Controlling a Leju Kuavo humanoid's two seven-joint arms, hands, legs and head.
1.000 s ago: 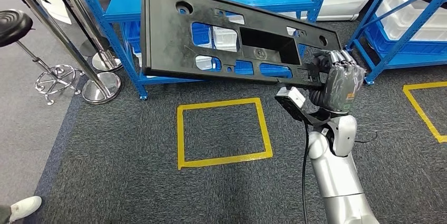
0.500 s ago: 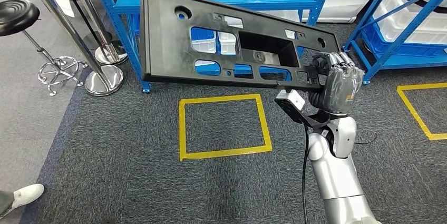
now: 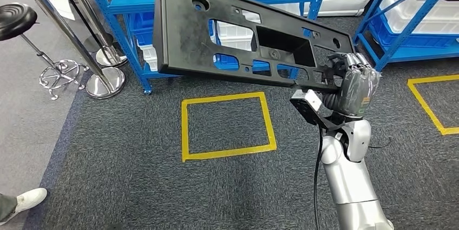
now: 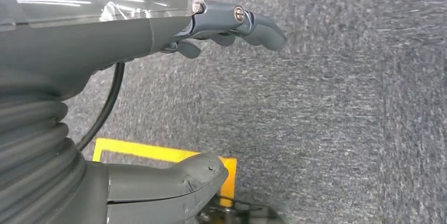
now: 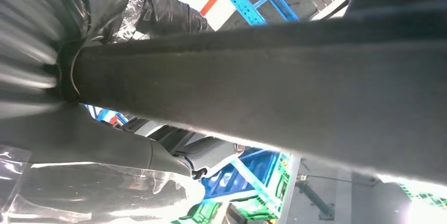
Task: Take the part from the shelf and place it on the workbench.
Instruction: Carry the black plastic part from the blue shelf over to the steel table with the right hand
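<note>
**Right hand holds the long black part up in front of the blue shelf**

The right hand (image 3: 355,86) grips one end of the part (image 3: 238,40), a long black plastic panel with several cut-out windows and small round holes. Its fingers wrap over the panel's near edge at that end. The panel is in the air, touching neither shelf nor floor, and it reaches from the hand across to the left, with the far end higher. No brand, label or writing can be read on it. In the right wrist view the panel's dark edge (image 5: 274,92) runs across the frame, just beside the hand's grey ribbed cover.

Behind the panel stands the blue shelf (image 3: 135,2) with a flat blue deck; white and blue bins (image 3: 234,31) show through the panel's windows. A second blue rack (image 3: 411,30) with white bins stands to the right.

The left hand (image 4: 158,103) holds nothing. Its fingers (image 4: 253,23) and thumb are spread apart above the grey carpet.

On the carpet (image 3: 135,186) lies a square outlined in yellow tape (image 3: 227,127), below the panel, and part of another lies at the right. A black stool (image 3: 19,19) on a chrome base and slanted chrome posts (image 3: 70,35) stand at the left. A person's white shoe (image 3: 27,200) shows at the lower left corner.
</note>
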